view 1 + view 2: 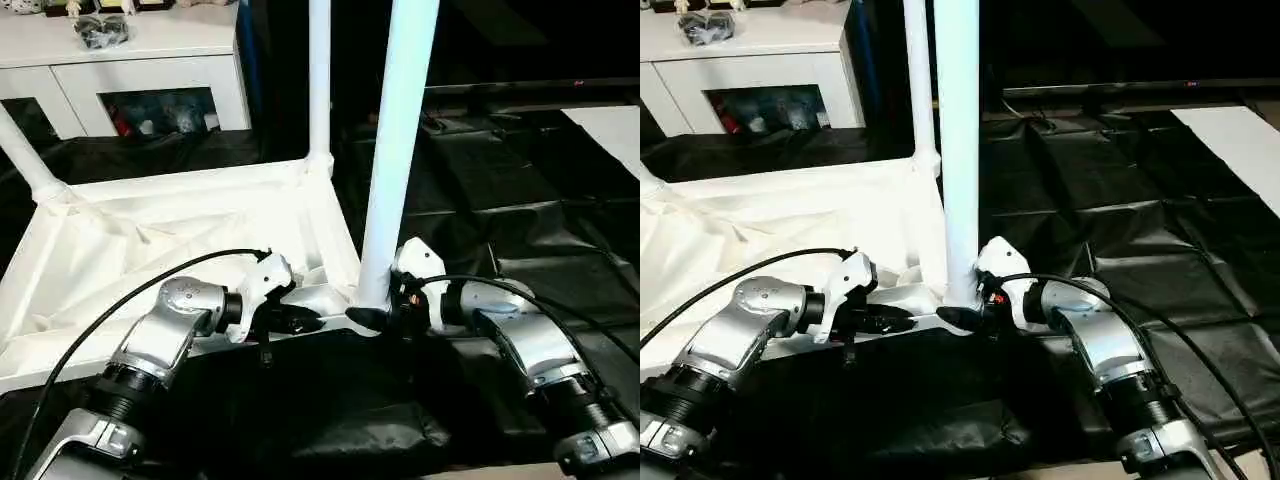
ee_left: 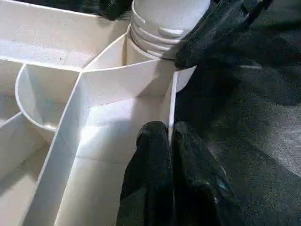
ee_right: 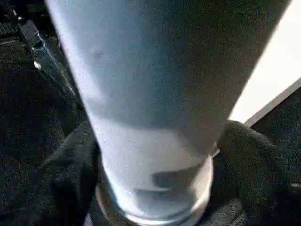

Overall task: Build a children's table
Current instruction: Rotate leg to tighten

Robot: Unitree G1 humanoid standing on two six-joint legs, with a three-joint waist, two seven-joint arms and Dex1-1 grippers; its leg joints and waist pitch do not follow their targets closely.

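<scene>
Tabletop (image 1: 150, 250) lies upside down, ribbed underside up, on black sheeting (image 1: 1120, 200) over the floor. Near-corner leg (image 1: 395, 150) stands upright in the tabletop's near corner socket (image 2: 141, 70), threads at its base still showing above the socket rim, so by my guess it's not fully seated. Second leg (image 1: 319, 80) stands at the tabletop's far corner, third leg (image 1: 25, 155) leans out from the corner across from that one. Right gripper (image 1: 375, 318) is at the foot of the near-corner leg, black fingers (image 3: 66, 174) spread either side of the tube, straddling it; can't tell if they actually bite. Left gripper (image 1: 300, 322) sits just beside the same socket, fingers pressed together over the tabletop's thin edge wall (image 2: 170, 108), pinning it. Beyond the tabletop, a white cabinet (image 1: 140, 60). Risks: the leg is tall and the hold is low down, so any slack in the right grip lets it tip or cross-thread; twisting it could drag the light tabletop around if the left pinch slips off that thin wall; sheeting is slick and wrinkled.
</scene>
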